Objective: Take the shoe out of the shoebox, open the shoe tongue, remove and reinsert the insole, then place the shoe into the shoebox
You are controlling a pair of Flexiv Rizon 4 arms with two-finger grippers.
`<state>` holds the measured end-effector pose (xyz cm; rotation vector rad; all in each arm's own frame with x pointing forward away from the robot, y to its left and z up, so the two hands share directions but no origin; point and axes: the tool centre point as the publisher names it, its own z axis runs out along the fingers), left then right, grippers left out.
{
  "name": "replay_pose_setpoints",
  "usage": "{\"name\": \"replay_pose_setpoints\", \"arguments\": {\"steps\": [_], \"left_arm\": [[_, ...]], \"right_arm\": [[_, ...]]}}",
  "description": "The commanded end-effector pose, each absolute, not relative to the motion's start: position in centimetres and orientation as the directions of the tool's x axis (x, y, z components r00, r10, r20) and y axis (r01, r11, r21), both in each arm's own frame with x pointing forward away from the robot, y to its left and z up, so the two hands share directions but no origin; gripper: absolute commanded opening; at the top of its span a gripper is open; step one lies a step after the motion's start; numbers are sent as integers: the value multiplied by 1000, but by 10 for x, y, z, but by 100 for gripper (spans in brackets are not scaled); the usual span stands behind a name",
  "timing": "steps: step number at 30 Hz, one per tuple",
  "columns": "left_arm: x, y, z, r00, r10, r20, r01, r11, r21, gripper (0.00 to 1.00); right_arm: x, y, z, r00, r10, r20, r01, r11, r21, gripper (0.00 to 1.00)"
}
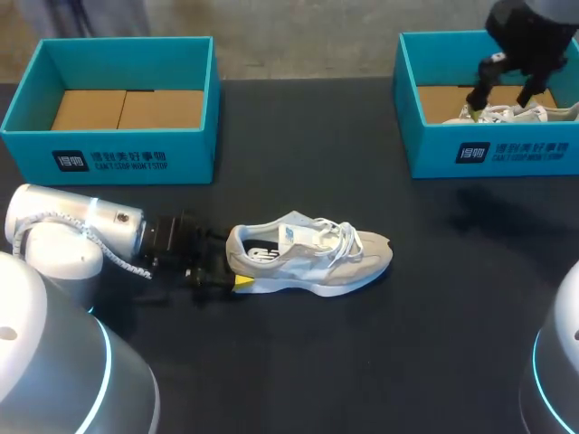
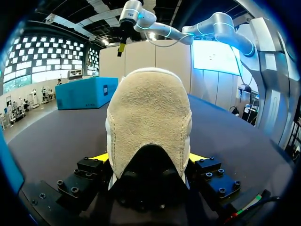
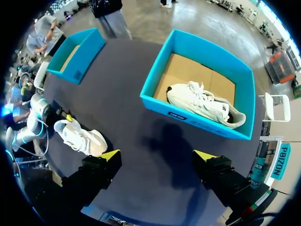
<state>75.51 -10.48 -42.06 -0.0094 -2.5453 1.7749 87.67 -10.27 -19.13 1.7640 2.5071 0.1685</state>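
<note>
Heel-pinch only: left gripper (image 2: 149, 157) clamps the beige sneaker (image 1: 312, 258), lying well apart from the right shoebox (image 1: 434, 145). Right gripper (image 3: 157, 157) hangs spread and empty above the table in front of that shoebox. Risk: toe sags, sneaker twists free.

Hand (image 3: 157, 155) spread wide; shoe (image 3: 204, 104) in shoebox (image 3: 162, 108) ahead.

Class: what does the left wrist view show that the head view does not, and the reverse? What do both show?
Only the left wrist view: the shoe from behind, its heel patch face-on, a yellow tip touching each side.
Only the head view: that shoe's laces and insole, and a second shoe inside the right shoebox.
Both: the left gripper at the heel, the right gripper over the table in front of the right shoebox.
</note>
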Motion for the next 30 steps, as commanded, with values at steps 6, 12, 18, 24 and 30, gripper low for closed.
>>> {"name": "replay_pose_setpoints", "arguments": {"steps": [6, 12, 18, 24, 30], "left_arm": [[752, -107, -423, -999, 25, 27, -16, 346, -938, 0], [752, -107, -423, -999, 25, 27, -16, 346, -938, 0], [752, -107, -423, -999, 25, 27, -16, 346, -938, 0], [752, -107, -423, -999, 25, 27, -16, 346, -938, 0], [752, -107, -423, -999, 25, 27, -16, 346, -938, 0]], "right_arm": [[854, -48, -207, -256, 966, 26, 965, 253, 70, 100], [838, -20, -223, -203, 978, 42, 979, 202, 30, 100], [823, 2, -229, -195, 981, 17, 981, 195, 8, 100], [820, 5, -230, -202, 979, 20, 979, 201, 3, 100], [820, 5, -230, -202, 979, 20, 979, 201, 3, 100]]}}
